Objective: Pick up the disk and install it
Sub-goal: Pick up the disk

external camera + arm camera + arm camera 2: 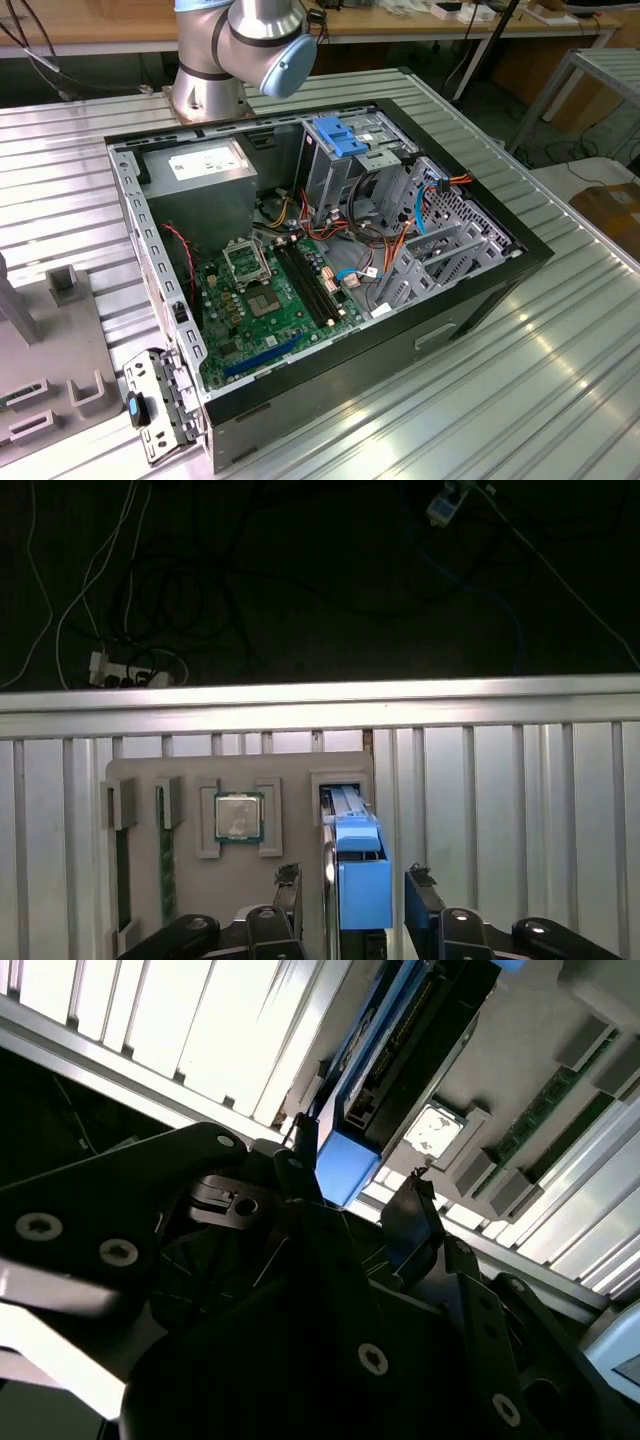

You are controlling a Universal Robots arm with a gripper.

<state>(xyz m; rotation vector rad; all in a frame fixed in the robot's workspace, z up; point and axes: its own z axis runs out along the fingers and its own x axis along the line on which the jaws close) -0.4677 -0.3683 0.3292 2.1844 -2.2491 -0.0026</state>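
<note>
First wrist view: you're barely started. Bright blue-framed grey rectangular disk (362, 880) sits in its slot on the flat grey fixture plate (240, 895). Your black gripper (353, 875) straddles it, fingers wide, nothing grabbed. Install's all left.

Disk (362, 880) — bright blue; mobo (255, 320) — green

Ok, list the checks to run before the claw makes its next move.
1. Disk standing in its holder slot: ok.
2. Claw open and straddling the disk: ok.
3. Fingers clear of the disk, a gap on each side: ok.
4. Chip beside the disk clear of the fingers: ok.
5. Case open: ok.
6. Bay free for the disk: cannot tell.
</note>
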